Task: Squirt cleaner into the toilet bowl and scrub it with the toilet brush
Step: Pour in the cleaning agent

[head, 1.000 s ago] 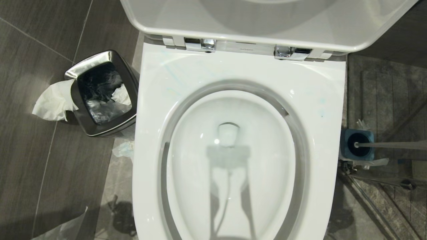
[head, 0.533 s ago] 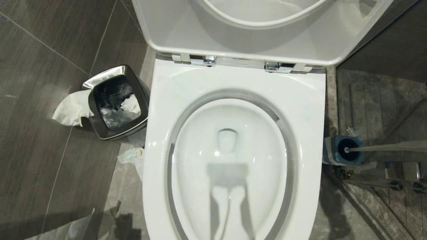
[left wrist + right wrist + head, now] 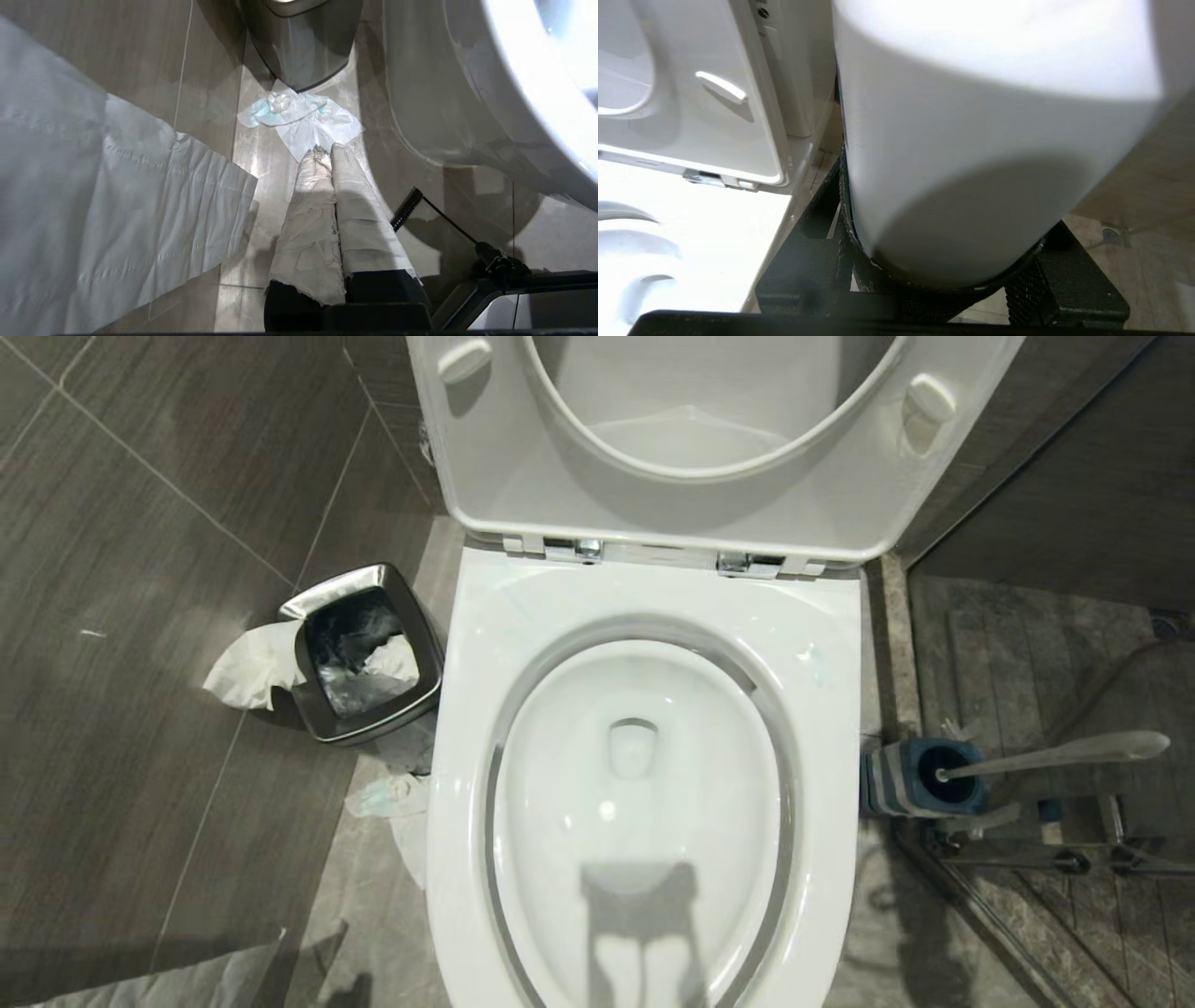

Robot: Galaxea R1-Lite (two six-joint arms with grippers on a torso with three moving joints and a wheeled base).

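The left hand [image 3: 325,151] hangs low beside the toilet, taped fingers pressed together on nothing, crumpled tissue [image 3: 299,116] on the floor just beyond its tips. Ahead lies the open toilet bowl [image 3: 635,784], faint blue cleaner [image 3: 815,663] streaked on its rim. The right hand [image 3: 943,275] grips a wide white bottle [image 3: 971,140]; I'd tip it well over the bowl before squeezing. The toilet brush [image 3: 1055,754] waits farther right.
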